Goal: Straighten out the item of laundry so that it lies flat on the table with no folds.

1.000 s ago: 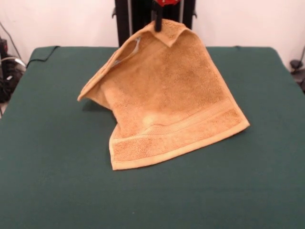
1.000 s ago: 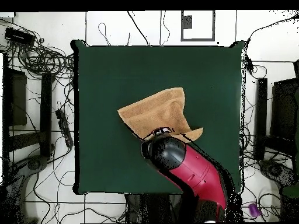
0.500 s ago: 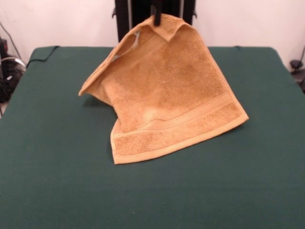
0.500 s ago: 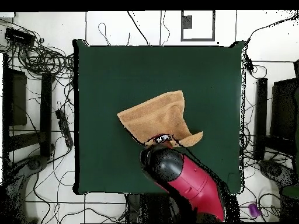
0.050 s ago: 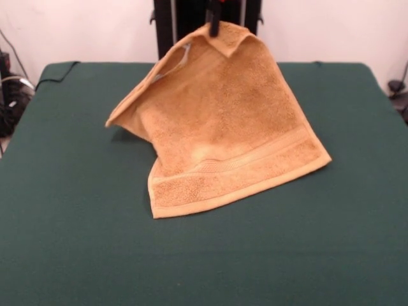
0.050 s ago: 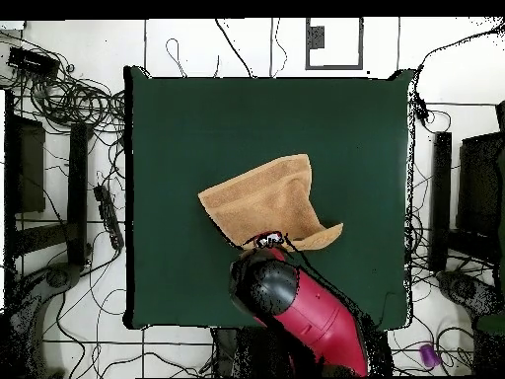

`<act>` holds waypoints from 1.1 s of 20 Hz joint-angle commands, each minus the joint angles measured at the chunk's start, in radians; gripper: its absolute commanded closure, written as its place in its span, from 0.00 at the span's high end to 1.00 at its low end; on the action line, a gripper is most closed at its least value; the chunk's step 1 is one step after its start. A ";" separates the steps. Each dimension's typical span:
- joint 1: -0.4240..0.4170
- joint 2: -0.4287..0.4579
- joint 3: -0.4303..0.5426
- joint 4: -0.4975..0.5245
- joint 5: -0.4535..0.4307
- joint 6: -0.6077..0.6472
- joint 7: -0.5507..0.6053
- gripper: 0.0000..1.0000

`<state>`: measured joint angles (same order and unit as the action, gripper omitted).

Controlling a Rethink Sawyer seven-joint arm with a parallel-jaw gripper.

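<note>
Item: orange-tan towel (image 5: 223, 127), soft, light terry, limp under its own weight. Location: mid tabletop (image 5: 64, 242), one corner lifted, lower border resting on the cloth. Claw (image 5: 214, 25) pinched closed on that raised corner; corners and border band judged the best holds. Front view shows the tent-like drape; overhead shows the arm (image 6: 296, 306) covering the grip.

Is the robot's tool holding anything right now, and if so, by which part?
Yes. The tool holds the towel by its raised top corner, while the banded lower edge rests on the table.
</note>
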<state>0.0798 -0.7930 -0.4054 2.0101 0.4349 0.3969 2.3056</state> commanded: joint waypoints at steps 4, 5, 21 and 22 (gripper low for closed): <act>0.066 0.066 0.133 0.087 -0.013 -0.075 0.152 0.00; 0.067 0.067 0.133 0.088 -0.013 -0.078 0.150 0.00; 0.067 0.071 0.149 0.105 -0.007 -0.130 0.140 0.00; 0.065 0.059 0.146 0.110 -0.009 -0.117 0.134 0.00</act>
<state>0.1431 -0.7782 -0.4013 2.0283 0.4351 0.3167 2.3056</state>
